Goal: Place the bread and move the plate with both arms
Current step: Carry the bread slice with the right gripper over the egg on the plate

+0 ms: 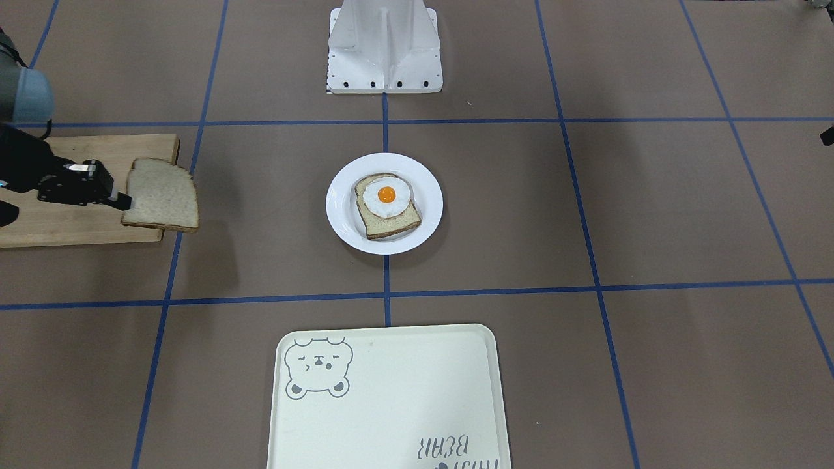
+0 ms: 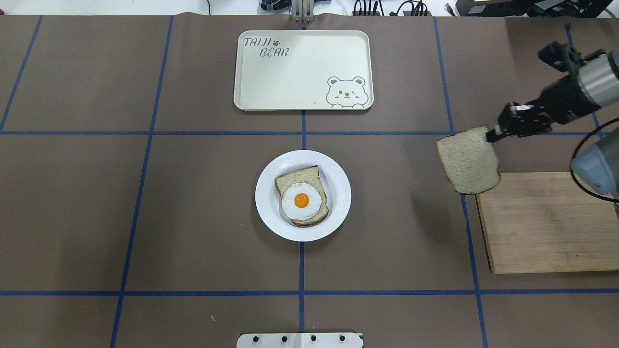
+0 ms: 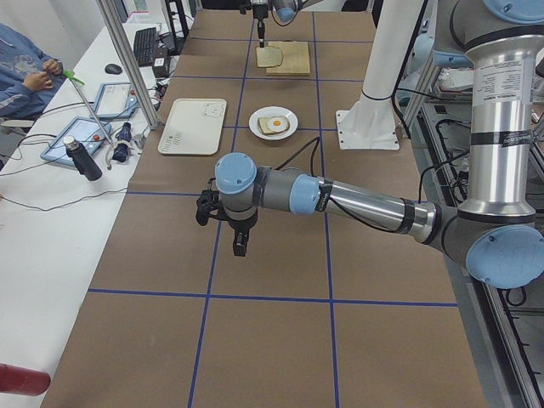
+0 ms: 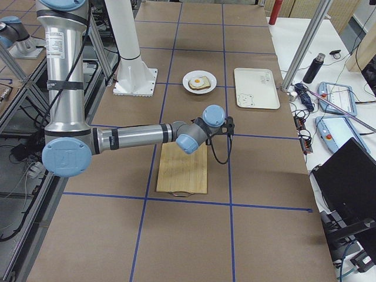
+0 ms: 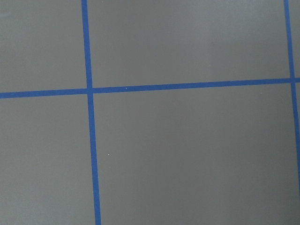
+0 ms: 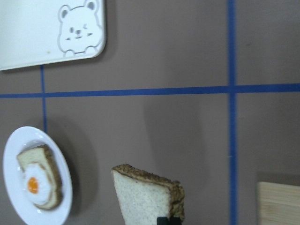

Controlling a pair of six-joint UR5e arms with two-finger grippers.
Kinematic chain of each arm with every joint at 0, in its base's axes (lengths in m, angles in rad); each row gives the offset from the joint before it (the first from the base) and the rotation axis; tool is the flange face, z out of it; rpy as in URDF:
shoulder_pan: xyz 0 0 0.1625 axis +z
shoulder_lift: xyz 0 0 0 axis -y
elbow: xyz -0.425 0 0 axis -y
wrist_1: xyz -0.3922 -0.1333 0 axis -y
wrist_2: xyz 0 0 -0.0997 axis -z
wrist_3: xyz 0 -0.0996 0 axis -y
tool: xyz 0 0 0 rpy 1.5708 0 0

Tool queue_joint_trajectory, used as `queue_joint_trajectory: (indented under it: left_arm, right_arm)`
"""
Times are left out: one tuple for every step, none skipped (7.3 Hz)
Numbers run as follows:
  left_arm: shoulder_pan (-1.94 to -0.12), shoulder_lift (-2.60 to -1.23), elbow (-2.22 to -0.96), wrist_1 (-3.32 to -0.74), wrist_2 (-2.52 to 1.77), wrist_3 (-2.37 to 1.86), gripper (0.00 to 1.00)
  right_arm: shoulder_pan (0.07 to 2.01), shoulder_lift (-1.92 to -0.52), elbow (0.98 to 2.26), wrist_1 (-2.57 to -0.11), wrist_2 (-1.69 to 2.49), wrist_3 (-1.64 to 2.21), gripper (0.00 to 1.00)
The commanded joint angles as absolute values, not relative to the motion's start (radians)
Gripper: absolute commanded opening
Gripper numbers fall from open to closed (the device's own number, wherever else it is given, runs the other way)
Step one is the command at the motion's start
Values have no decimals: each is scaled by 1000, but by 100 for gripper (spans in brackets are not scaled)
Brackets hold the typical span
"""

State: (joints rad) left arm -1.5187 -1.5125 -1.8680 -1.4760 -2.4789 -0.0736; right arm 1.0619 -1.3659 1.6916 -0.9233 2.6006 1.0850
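Note:
My right gripper [image 2: 491, 136] is shut on one edge of the plain bread slice [image 2: 469, 162] and holds it in the air over the far left corner of the wooden board [image 2: 546, 227]. The bread [image 1: 163, 195] and gripper [image 1: 120, 198] also show in the front view, and the bread [image 6: 145, 194] in the right wrist view. The white plate [image 2: 266, 193] sits at the table's middle, well left of the bread, and carries an egg-topped slice [image 2: 302, 198]. My left gripper [image 3: 240, 246] shows only in the left side view, low over bare table; I cannot tell whether it is open or shut.
A cream bear tray [image 2: 300, 72] lies beyond the plate on the far side of the table. The robot base [image 1: 384, 45] stands on the near side. The left wrist view shows only brown table and blue tape lines.

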Motion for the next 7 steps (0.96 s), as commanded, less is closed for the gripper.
queue_joint_trajectory:
  left_arm:
    - [-1519,-1513,-1862,-1477,-2479,-74,99]
    - [-1519,-1513,-1864,-1477,-2479,-74,99]
    - [-1519,-1511,-1862,-1477,-2479,-74,99]
    - [-1519,-1511,-1864,-1477,-2479,-74,99]
    - [-1519,-1509,-1868,-1477,-2479,-74,99]
    - [-1519,-1508,-1870,-1477,-2479,-74,99]
    - [-1519,-1508,-1871,-1477,-2479,-74,99]
  right_arm:
    - [862,-1157,1692,-922,2483,1372,0]
    - [754,-1082,1683,-926,2364,1418,0]
    - [714,-1053,1681,-928,2324,1408,0]
    - [701,-1030,1666,-927,2326,1361,0]
    - [680,-1000,1619,-928,2322,1318,0]
    - [677,-955,1547,-927,2322,1236,0]
    - [675,-942,1507,-927,2322,1189,0]
